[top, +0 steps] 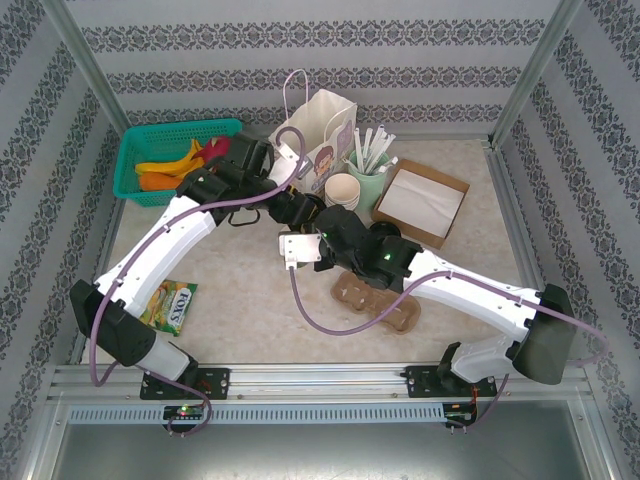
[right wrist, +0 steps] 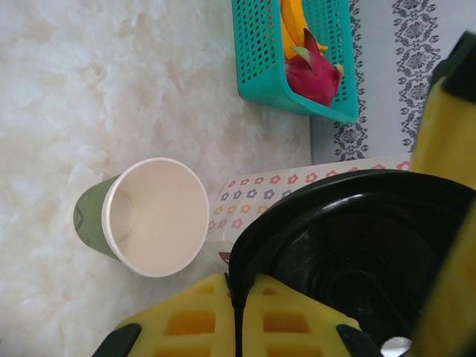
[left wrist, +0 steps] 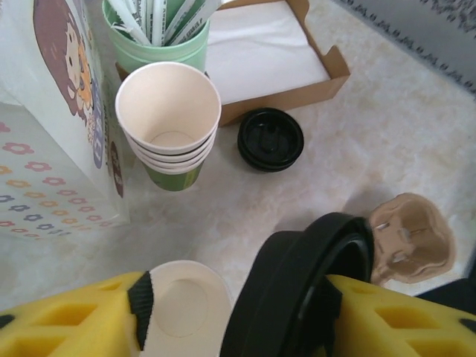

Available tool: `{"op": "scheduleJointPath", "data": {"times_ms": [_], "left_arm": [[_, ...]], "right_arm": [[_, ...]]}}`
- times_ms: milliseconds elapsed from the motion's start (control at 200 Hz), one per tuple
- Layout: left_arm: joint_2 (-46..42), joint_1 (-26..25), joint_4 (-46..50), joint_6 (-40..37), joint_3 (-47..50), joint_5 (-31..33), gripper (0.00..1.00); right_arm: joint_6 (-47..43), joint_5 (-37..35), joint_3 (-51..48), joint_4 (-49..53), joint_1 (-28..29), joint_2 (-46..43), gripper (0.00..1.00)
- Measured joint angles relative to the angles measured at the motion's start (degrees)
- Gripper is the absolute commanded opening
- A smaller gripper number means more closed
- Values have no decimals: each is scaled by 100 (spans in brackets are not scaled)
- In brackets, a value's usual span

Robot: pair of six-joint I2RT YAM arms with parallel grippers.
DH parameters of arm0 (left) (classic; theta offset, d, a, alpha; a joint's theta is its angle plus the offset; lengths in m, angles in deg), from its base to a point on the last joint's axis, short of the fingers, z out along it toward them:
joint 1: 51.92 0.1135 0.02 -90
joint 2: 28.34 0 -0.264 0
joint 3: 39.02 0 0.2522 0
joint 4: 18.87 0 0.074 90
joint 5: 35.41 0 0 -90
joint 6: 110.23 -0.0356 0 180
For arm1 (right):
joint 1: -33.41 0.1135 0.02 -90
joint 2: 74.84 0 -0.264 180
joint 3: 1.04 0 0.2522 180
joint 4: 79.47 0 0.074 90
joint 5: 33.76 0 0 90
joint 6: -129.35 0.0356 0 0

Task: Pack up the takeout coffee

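Right end effector (right wrist: 238, 309) clamped on rim of black lid (right wrist: 335, 245); left end effector (left wrist: 234, 306) half-spread astride lid; lidless cup (right wrist: 156, 216) at lid's 9 o'clock

1. A green and yellow packet (top: 170, 305), lying at the near left of the table (top: 250, 320), is showing the brand name "FOX'S" across its front; the smaller print around it is coming out too small to read.
2. The white paper bag (top: 325, 140) is carrying a cartoon figure and flower prints, with no legible words.
3. The wrapped sticks (top: 372, 148) in the green cup are bearing print too blurred to read.
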Motion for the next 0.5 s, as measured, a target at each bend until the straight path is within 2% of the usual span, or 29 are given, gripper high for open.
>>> {"op": "scheduleJointPath", "data": {"times_ms": [175,265,315,375,445,505], "left_arm": [[33,-68,33,-48,-2,42,24],[33,-72,33,-50,-2,-35,14],[33,-72,33,-24,-2,-33,6],[33,-70,35,-22,-2,-13,0],[33,-70,7,-22,-2,11,0],[28,-70,-68,-22,7,59,0]], "right_arm": [[94,20,13,9,-2,9,3],[232,26,13,81,-4,9,8],[387,70,15,96,-15,7,14],[643,153,15,105,-39,-17,26],[1025,326,15,120,-122,-103,40],[1399,540,7,125,-227,-273,45]]}}
